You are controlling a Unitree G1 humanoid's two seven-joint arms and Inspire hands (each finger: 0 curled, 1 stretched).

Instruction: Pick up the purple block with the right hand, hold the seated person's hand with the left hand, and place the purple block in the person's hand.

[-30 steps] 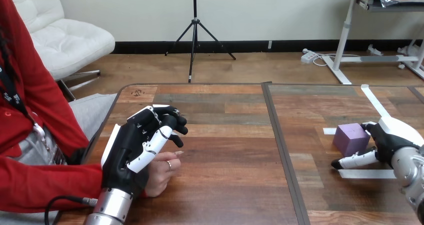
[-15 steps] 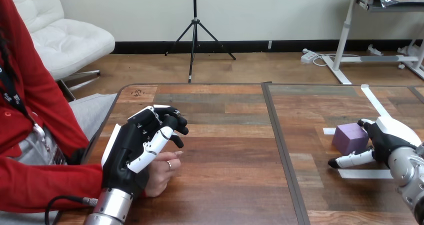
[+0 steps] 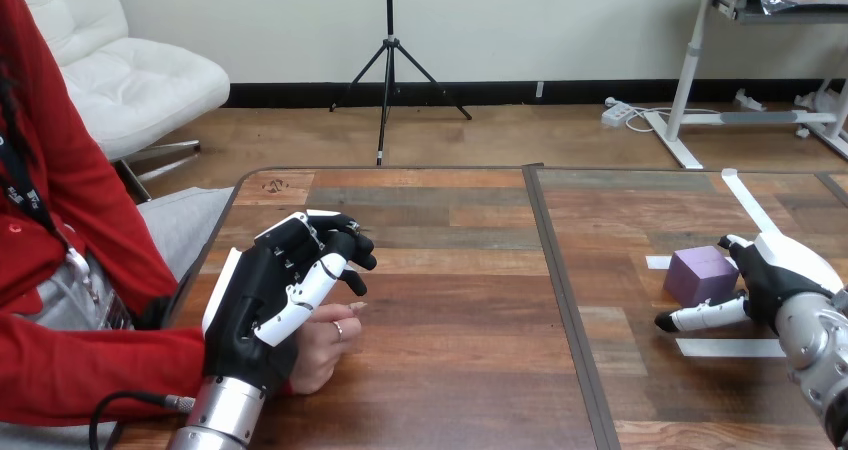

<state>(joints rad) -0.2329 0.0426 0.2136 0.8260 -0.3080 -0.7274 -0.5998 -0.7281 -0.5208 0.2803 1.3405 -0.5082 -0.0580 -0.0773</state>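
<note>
Purple block [image 3: 702, 275] sits on the table [image 3: 460, 310], far right, beside a white tape strip [image 3: 730, 347].
Right hand [image 3: 775, 275] is cupped beside it, thumb straight, not gripping. Left hand [image 3: 262, 305], near the left edge, has its thumb curled over the person's hand [image 3: 322, 348]. Wide bare wood between.

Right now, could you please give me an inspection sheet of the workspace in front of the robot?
Surface: wooden plank table, with a dark seam down its middle.
Job's things: small purple cube block resting on the table at right; the person's hand resting on the table at left.
Clutter: white tape strips on the table near the block.
Hands: left hand lies over the person's hand, grip cannot be told; right hand open beside the block, thumb stretched out in front of it, not closed on it.
Cables: a black one at the left hand's wrist; a power strip with a white cord on the floor at the back right.
Surroundings: a person sits at the table's left side.
</note>
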